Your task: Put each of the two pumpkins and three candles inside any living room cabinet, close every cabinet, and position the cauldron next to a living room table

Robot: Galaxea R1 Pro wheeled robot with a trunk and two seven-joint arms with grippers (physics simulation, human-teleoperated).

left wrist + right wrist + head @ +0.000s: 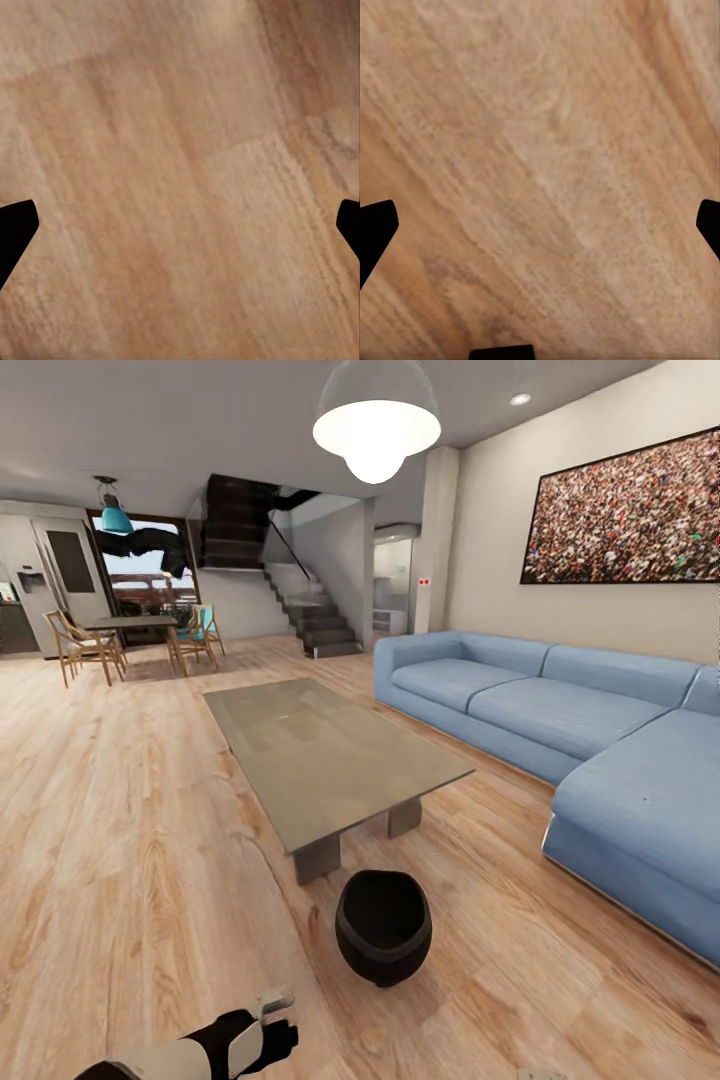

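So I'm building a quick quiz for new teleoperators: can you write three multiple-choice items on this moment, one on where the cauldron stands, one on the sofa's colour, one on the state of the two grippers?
1. Where is the cauldron?
A. On the floor by the near end of the coffee table
B. On top of the coffee table
C. On the sofa

2. What colour is the sofa?
A. Green
B. Blue
C. Red

3. How do the left gripper and right gripper stand?
A. Both shut on a candle
B. Left holds the cauldron
C. Both open and empty over the floor

Answers:
1 A: the black pot sits on the wood planks just in front of the table's legs.
2 B: its cushions are light blue.
3 C: each wrist view shows the fingertips far apart with only bare planks between.
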